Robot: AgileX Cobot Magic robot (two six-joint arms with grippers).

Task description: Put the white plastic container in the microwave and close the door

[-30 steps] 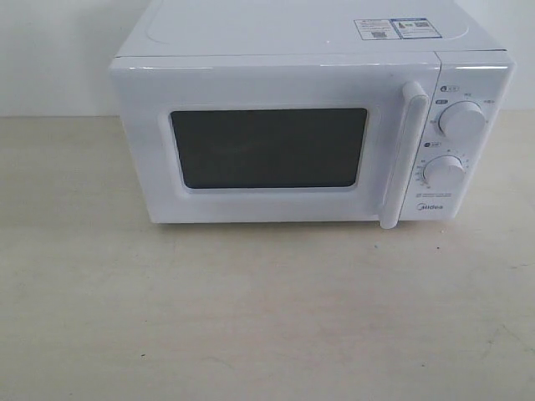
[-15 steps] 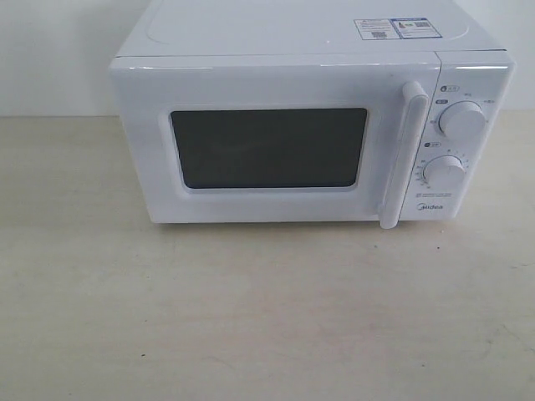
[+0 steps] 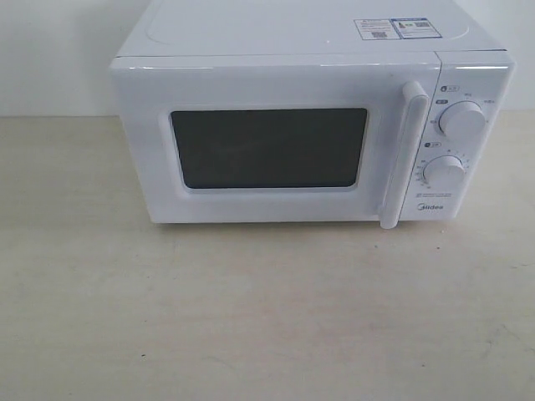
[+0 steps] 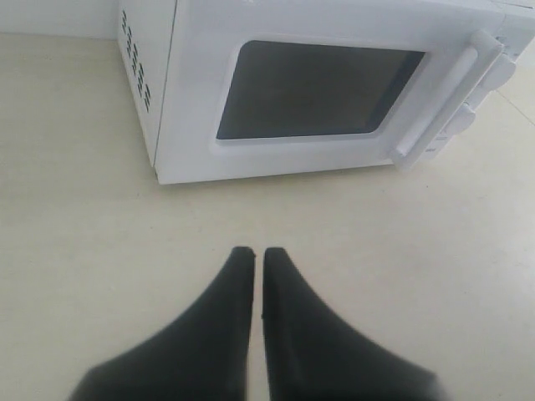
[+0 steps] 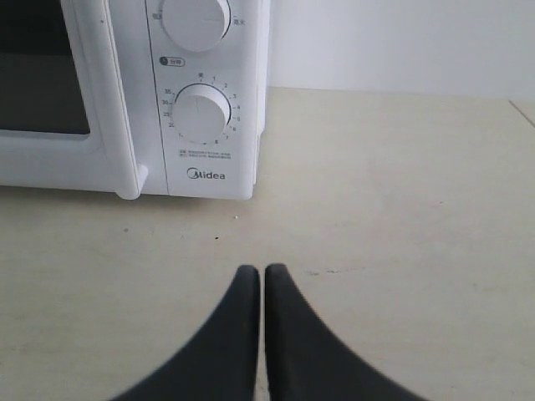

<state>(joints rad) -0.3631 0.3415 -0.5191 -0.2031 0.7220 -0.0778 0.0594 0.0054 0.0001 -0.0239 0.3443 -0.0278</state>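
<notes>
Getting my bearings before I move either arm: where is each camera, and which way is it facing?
Exterior: off the arms, in front of and slightly above the microwave, facing its closed door; no arm shows.
Left wrist: low over the table, facing the door from its hinge side; the shut left gripper shows.
Right wrist: low over the table, facing the dials; the shut right gripper shows.
Shared: all three show the door handle.

Glossy white microwave (image 3: 284,134) on matt, pale table (image 3: 251,317).
</notes>
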